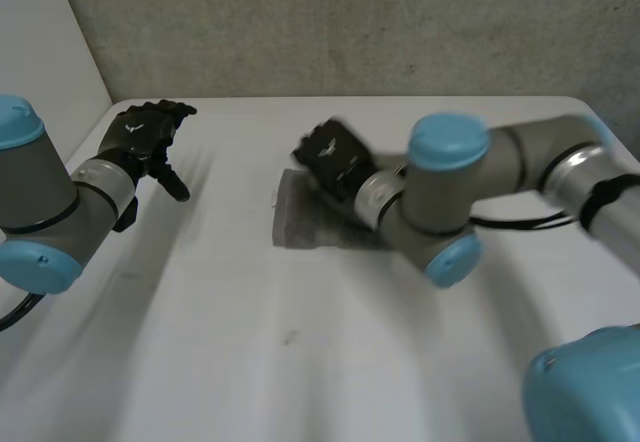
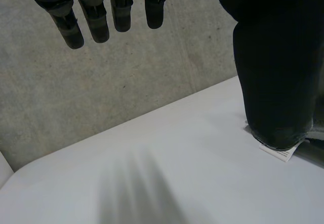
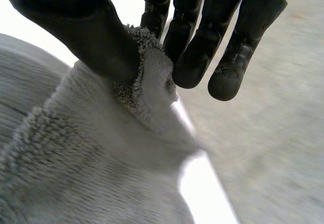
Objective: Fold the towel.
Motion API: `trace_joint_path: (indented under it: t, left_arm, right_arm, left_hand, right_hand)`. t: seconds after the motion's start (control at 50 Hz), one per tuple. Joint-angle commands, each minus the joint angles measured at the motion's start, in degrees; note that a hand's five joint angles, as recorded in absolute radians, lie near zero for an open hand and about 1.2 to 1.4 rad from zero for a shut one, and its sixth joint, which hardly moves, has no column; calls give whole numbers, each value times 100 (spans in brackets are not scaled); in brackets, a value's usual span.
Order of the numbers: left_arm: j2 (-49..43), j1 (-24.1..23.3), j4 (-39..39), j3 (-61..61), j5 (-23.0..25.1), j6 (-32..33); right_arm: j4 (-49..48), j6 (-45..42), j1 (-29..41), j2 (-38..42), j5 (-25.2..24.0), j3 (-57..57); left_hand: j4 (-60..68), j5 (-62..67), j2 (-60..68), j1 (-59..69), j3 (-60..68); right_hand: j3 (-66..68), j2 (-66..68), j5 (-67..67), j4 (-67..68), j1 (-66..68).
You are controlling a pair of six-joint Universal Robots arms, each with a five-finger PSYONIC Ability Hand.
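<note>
1. Towel (image 3: 101,173): a grey, fluffy terry cloth lying on the white counter (image 1: 250,342), partly under the right hand and spreading out past its palm side.
2. The right hand (image 1: 330,154) is closed on the towel. In the right wrist view its thumb presses a raised bit of the cloth's edge against the fingers (image 3: 192,57), and the cloth bunches into a small ridge between them.
3. The left hand (image 1: 148,134) is held up off the counter, well apart from the towel. Its fingers (image 2: 96,24) are straight and spread, and it holds nothing.
4. Handling, as a judgement: the towel looks light and very soft, with a thick looped pile. It should drape and sag rather than keep a shape, so a lifted edge will trail the rest behind it. The pile should grip well and is unlikely to slip from a firm pinch, and nothing about it looks fragile.
5. Where to hold, as a judgement: edges and corners are best, since a pinch in the middle would only gather a lump. The right hand's edge hold suits carrying that side across. A second hold by the free left hand on the neighbouring corner would keep the fold line straight.
</note>
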Motion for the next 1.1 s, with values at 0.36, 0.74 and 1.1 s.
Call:
trace_joint_path:
  t: [0.36, 0.74, 1.1]
  left_arm:
    - [-1, -248, 190, 15, 4, -148]
    - [-27, -380, 190, -47, -5, -201]
    - [289, -398, 172, -275, -32, -218]
  right_arm:
    - [633, 1931, -767, -1247, 750, 1113]
    - [-305, 1940, -2245, -1775, 355, 3742]
    - [-596, 1993, -1384, -1881, 329, 2486]
  left_hand:
    - [49, -152, 51, 19, 41]
    - [49, -152, 51, 19, 41]
    - [49, -152, 51, 19, 41]
  right_hand:
    - [-6709, -6573, -6619, -6695, -6633]
    - [-680, -543, -589, -666, -604]
    - [291, 427, 381, 305, 367]
